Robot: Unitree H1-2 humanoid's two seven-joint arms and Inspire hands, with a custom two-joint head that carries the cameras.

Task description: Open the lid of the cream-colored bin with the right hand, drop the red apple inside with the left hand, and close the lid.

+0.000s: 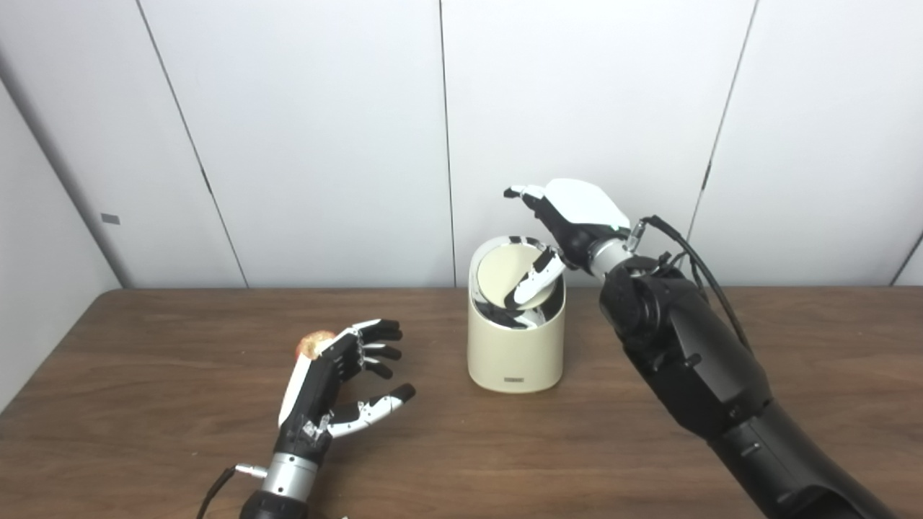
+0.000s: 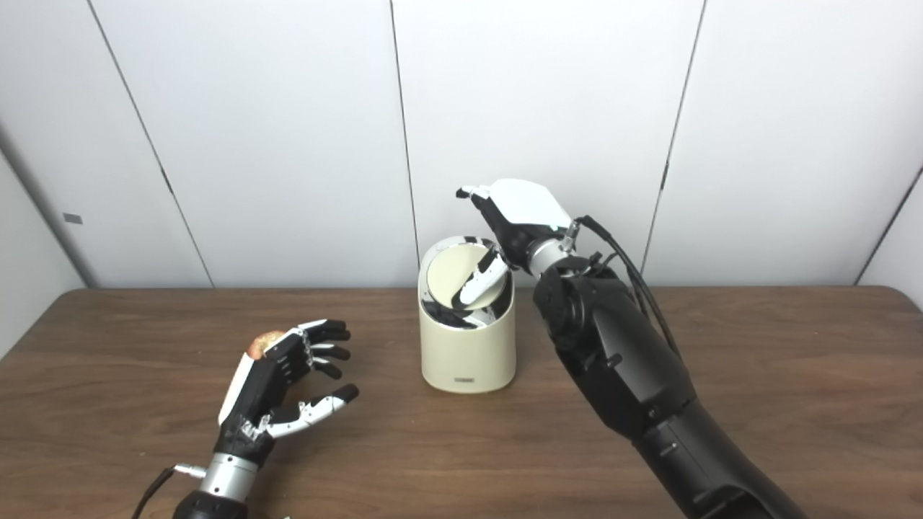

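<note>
The cream-colored bin (image 1: pixel 515 353) stands on the table at mid-centre. Its round lid (image 1: pixel 502 274) is shut, covering the opening. My right hand (image 1: pixel 570 216) is above the bin's right rim, and one finger (image 1: pixel 537 280) presses down on the lid. It holds nothing. The red apple (image 1: pixel 315 344) lies on the table to the left, mostly hidden behind my left hand (image 1: pixel 339 386). That hand is open with fingers spread, just in front of and beside the apple, and does not grip it. The same shows in the right eye view: bin (image 2: pixel 467 353), apple (image 2: pixel 265 343), left hand (image 2: pixel 285 386).
The brown wooden table (image 1: pixel 649 454) runs wide on both sides of the bin. White wall panels (image 1: pixel 324 144) stand right behind the table's far edge. My black right forearm (image 1: pixel 692 367) lies to the right of the bin.
</note>
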